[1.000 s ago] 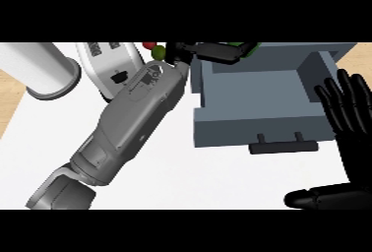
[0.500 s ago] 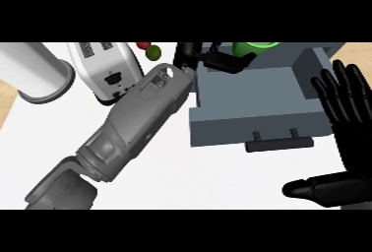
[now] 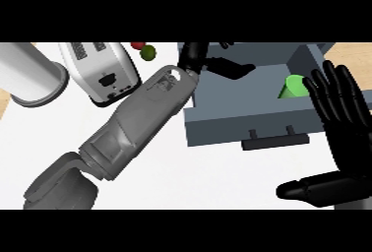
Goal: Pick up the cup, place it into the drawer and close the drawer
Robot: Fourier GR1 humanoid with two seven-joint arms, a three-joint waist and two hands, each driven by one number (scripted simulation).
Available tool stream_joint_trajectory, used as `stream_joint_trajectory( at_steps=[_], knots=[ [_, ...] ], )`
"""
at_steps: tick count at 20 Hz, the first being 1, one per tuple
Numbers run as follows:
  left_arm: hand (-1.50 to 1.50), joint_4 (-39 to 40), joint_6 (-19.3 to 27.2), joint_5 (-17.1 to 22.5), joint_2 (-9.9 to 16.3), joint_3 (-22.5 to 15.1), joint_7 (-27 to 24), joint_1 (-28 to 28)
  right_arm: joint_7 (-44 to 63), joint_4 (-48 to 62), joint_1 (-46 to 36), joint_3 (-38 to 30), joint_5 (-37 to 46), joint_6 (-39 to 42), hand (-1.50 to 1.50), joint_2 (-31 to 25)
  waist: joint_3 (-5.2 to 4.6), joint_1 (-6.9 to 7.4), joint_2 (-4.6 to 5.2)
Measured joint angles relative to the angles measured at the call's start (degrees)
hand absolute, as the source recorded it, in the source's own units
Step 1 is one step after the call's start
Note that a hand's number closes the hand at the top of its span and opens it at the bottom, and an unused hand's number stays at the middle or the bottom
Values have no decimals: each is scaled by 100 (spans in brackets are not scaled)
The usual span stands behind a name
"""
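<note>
The green cup (image 3: 294, 87) lies inside the open grey drawer (image 3: 247, 125), near its right wall, partly hidden by my right hand. My left forearm runs from the lower left up to the drawer's back left corner. There my left hand (image 3: 218, 64) is open and apart from the cup, its fingers partly cut off at the top. My right hand (image 3: 340, 113) rests open at the right edge, fingers up, beside the drawer's right side. The drawer's dark handle (image 3: 276, 142) faces me.
A white toaster (image 3: 102, 69) stands left of the drawer, just beyond my left forearm. A tall white cylinder (image 3: 33, 76) stands at the far left. Small red (image 3: 137, 45) and green (image 3: 149, 51) items lie to the right of the toaster.
The cup was at my left hand's fingers above the drawer's back; now it lies inside the drawer, away from that hand. The left hand has let go.
</note>
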Motion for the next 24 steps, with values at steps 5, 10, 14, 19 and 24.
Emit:
stream_joint_trajectory(
  at_steps=[5,10,14,19,24],
  knots=[
    [-150,-149,94,291,-1,-175,-94,73,128,-86,-74,6,-128,-40,-150,43,-3,-19,0],
    [-150,-321,-59,692,-1,-65,-507,142,77,-62,-11,-24,-362,60,-150,85,-6,23,-3],
    [-150,-493,-280,972,0,134,-840,138,282,-203,39,-111,-629,105,-150,21,-8,165,-45],
    [-150,-773,-428,1134,43,458,-914,273,467,-443,191,-353,-996,323,150,-247,-10,398,-109],
    [-150,-1405,-395,1192,328,666,-811,685,442,-611,409,-375,-819,767,150,-662,-13,588,-164]
  ],
)
